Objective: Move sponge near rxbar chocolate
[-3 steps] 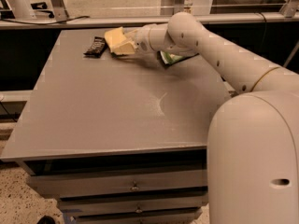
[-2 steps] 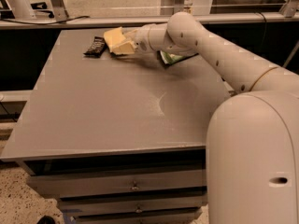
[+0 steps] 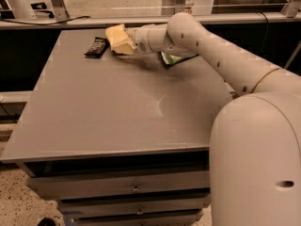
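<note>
**Gripper releasing sponge, far-left part of table**

Camera view:
- Gripper (image 3: 124, 41) is releasing the sponge (image 3: 116, 35). The pale yellow block sits tilted at its tip, with a shadow on the tabletop right under it.
- Rxbar chocolate (image 3: 96, 46) lies flat on the table just left of the gripper, close to the sponge with a small gap between them.
- Grey table (image 3: 113, 112) extends from the gripper toward the camera. Drawers (image 3: 135, 186) sit under its front edge, with speckled floor (image 3: 14, 201) below left.
- Beyond the gripper there's a rail (image 3: 84, 22) and more floor.
- Green chip bag (image 3: 170, 59) is right of the gripper, mostly hidden under the arm (image 3: 207, 46).
- Finger edges blend into the sponge's colour and are hard to separate.
- The robot body cuts off the table's right side.
</note>
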Tool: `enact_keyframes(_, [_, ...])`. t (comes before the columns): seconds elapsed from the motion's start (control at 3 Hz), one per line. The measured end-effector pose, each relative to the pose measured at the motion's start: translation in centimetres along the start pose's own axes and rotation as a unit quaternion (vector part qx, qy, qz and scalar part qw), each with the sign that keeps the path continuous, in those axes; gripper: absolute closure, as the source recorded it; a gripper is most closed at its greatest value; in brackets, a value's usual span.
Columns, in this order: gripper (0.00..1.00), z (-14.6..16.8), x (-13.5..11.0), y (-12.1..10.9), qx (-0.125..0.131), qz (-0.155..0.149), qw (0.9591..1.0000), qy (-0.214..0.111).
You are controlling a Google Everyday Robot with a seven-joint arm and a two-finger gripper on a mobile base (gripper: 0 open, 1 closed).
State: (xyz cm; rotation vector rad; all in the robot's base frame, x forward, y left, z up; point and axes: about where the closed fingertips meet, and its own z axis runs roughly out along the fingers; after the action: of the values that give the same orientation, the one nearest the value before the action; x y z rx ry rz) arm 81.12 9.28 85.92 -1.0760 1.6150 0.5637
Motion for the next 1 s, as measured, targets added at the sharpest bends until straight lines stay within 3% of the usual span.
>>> enact_keyframes(0.33, [0.00,-0.1,-0.2,0.6,-0.004,-0.002,1.0000,-0.005])
enact_keyframes(1.0, [0.00,-2.9,-0.1,3.2,-0.009,0.000,0.9996,-0.027])
